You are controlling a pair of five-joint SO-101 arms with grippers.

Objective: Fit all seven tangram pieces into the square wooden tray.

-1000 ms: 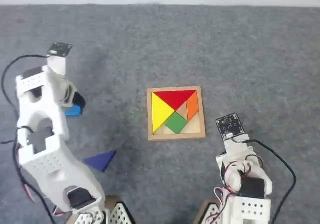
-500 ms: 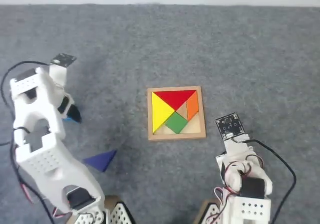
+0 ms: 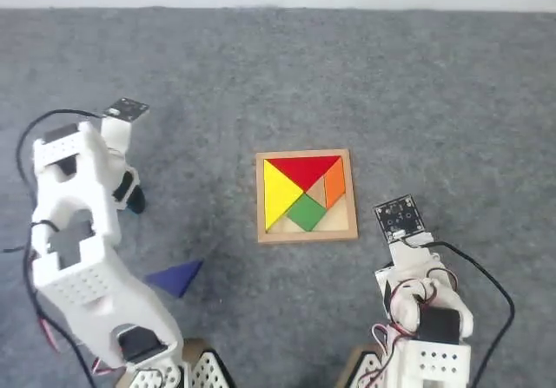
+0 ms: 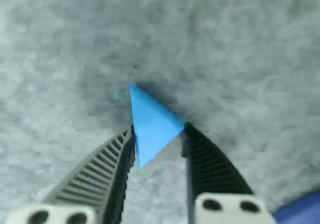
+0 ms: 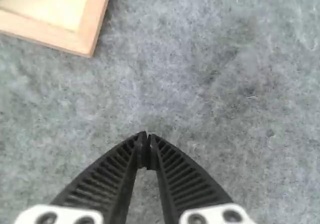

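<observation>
The left claw [image 4: 157, 145] is pinching a light blue triangle [image 4: 151, 124], its tip seemingly at the mat [image 3: 417, 84], well left of the tray [image 3: 306, 237]; the right claw [image 5: 148, 154] is hovering pressed together near the tray's corner

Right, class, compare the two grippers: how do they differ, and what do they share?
The left gripper holds a light blue triangle; the right gripper holds nothing. The left gripper's jaws stand apart around the piece; the right gripper's jaws are pressed together. Both point down at the grey carpet.
</observation>
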